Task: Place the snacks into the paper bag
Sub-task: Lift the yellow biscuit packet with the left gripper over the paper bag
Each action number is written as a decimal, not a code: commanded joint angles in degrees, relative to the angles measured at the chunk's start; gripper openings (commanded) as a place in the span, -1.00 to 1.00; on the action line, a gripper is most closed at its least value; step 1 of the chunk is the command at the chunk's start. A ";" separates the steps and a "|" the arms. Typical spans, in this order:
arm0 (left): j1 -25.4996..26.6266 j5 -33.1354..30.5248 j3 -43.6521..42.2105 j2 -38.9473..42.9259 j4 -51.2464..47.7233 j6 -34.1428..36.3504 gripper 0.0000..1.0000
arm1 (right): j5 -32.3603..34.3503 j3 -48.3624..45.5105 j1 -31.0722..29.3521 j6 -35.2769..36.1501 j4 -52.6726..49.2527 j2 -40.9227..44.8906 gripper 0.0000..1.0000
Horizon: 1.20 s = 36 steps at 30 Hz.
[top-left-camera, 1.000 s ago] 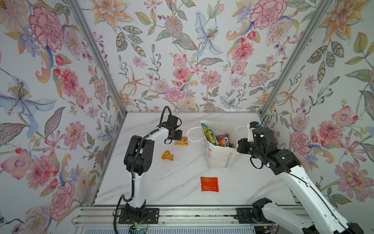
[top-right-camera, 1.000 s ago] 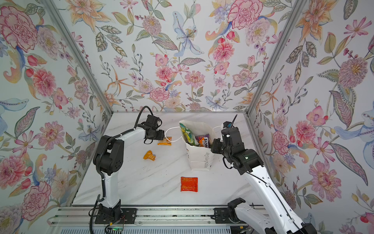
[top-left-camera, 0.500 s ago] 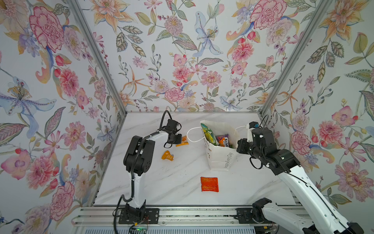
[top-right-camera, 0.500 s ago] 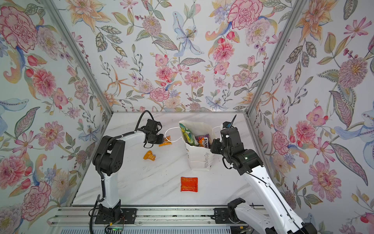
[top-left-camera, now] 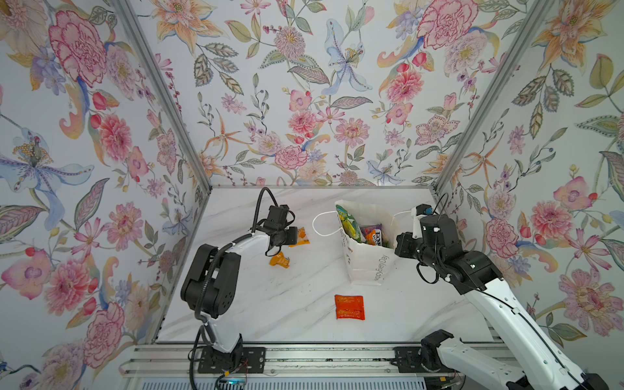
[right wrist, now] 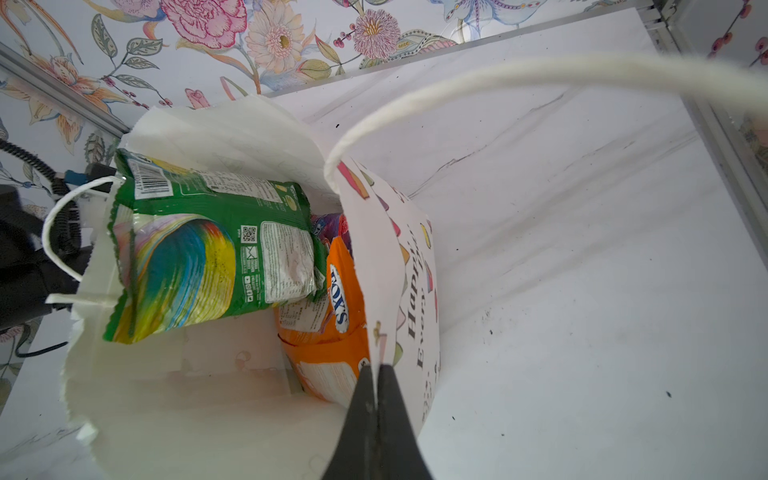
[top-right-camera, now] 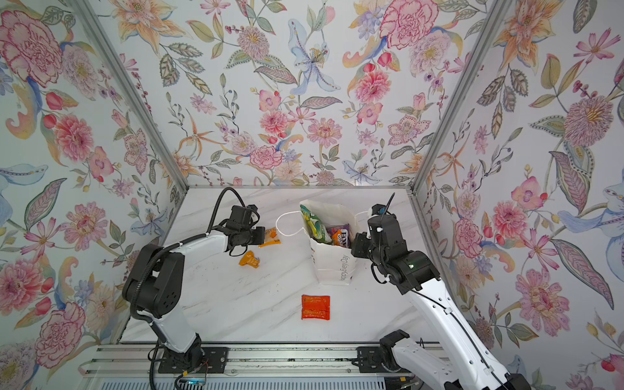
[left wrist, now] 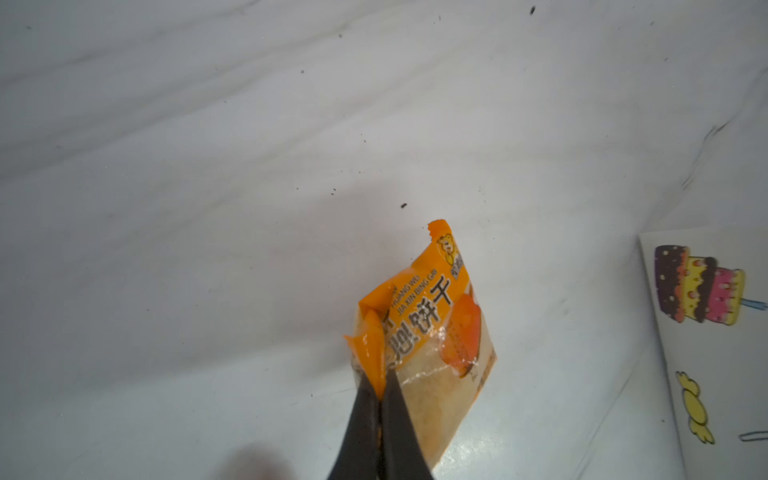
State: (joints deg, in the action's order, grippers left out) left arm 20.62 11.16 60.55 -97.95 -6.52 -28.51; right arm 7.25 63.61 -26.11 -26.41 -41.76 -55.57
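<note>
The left gripper (left wrist: 380, 390) is closed tightly on one corner of the orange sachet (left wrist: 436, 328). The sachet stretches away from the fingertips over the marble table (left wrist: 208, 166). The right gripper (right wrist: 376, 372) is clamped on the rim of the paper bag (right wrist: 405, 266). Just beyond its tips, inside the bag, are the green packet (right wrist: 199, 257) and the orange FOX'S packet (right wrist: 328, 345).
</note>
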 commanded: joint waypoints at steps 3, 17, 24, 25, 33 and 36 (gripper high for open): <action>0.16 -3.42 -7.11 13.46 6.32 -3.06 -1.00 | 1.28 0.05 -0.53 -0.40 1.42 0.95 -1.00; 3.45 -12.69 -7.47 34.83 0.67 1.18 -1.00 | 1.37 0.85 -0.59 -0.14 1.47 0.20 -1.00; 12.88 -15.63 0.99 37.66 -0.84 6.15 -1.00 | 1.55 1.19 -0.61 0.13 1.50 0.29 -1.00; 14.64 -16.17 2.29 37.47 -1.04 7.00 -1.00 | 1.55 1.20 -0.68 0.13 1.48 0.24 -1.00; 23.86 -18.25 9.44 34.27 -1.34 12.03 -1.00 | 1.59 1.42 -0.70 0.39 1.41 0.29 -1.00; 26.66 -18.69 11.51 32.09 -1.26 13.84 -1.00 | 1.28 1.48 -0.74 0.35 1.42 0.37 -1.00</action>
State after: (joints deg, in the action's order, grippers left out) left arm 45.04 -5.61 69.69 -63.90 -6.85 -18.31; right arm 7.99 63.61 -26.30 -26.41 -41.78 -55.59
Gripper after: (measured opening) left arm 0.044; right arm 0.047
